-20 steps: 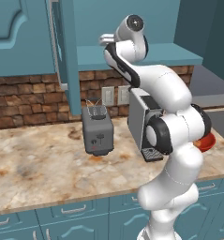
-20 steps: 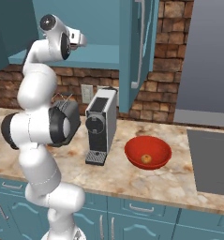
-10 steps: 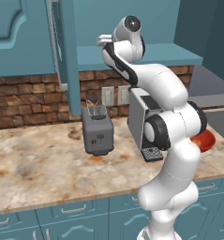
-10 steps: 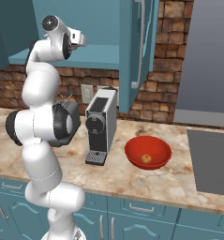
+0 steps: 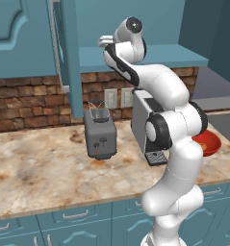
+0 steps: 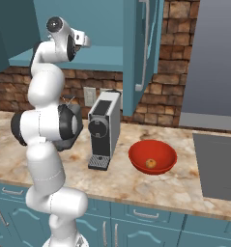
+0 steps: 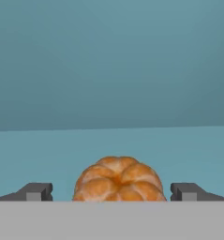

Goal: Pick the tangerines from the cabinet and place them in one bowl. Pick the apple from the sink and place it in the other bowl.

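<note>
While your gripper (image 7: 111, 192) stands spread wide around the tangerine (image 7: 118, 180) on the cabinet (image 7: 111, 140) shelf, center it, then clench gently before lifting toward the red bowl (image 6: 152, 157).

The flat teal shelf (image 5: 150, 55) of the cabinet carries a tangerine (image 7: 119, 180), which sits directly on it. Below, the marbled bench (image 5: 44, 168) bears a grey toaster (image 5: 100, 135) toward the left, a coffee machine (image 6: 104, 128) beside it, and a red bowl (image 6: 152, 156) to the right, with a small orange fruit (image 6: 150, 164) inside.
</note>
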Controlling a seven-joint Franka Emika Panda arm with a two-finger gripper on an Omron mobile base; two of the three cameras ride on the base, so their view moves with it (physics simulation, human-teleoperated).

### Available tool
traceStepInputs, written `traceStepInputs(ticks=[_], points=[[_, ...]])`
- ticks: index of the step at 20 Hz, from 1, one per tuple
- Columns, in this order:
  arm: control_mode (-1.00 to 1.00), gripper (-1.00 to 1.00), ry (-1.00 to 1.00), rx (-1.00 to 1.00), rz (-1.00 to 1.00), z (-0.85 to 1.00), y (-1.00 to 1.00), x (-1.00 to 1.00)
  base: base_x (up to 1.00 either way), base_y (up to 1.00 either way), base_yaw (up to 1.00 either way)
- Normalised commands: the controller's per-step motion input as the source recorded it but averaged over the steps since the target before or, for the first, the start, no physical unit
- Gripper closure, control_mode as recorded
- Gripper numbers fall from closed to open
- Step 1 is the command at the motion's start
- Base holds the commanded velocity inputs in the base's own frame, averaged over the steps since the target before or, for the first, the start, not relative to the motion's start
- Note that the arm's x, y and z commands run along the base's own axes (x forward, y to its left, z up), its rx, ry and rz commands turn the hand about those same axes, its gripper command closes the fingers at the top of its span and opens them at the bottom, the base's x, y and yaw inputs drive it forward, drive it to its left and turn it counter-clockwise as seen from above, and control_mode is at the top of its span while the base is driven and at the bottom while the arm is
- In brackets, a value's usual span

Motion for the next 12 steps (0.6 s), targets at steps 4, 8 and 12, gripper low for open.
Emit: traceStepInputs(ticks=[4,8,12], points=[[-1.0,1.0,0.0,0.0,0.0,-0.04,0.0,0.25,0.0,0.0,0.0],[-1.0,1.0,0.0,0.0,0.0,-0.04,0.0,0.05,0.0,0.0,0.0],[-1.0,1.0,0.0,0.0,0.0,0.0,0.0,0.0,0.0,0.0,0.0]])
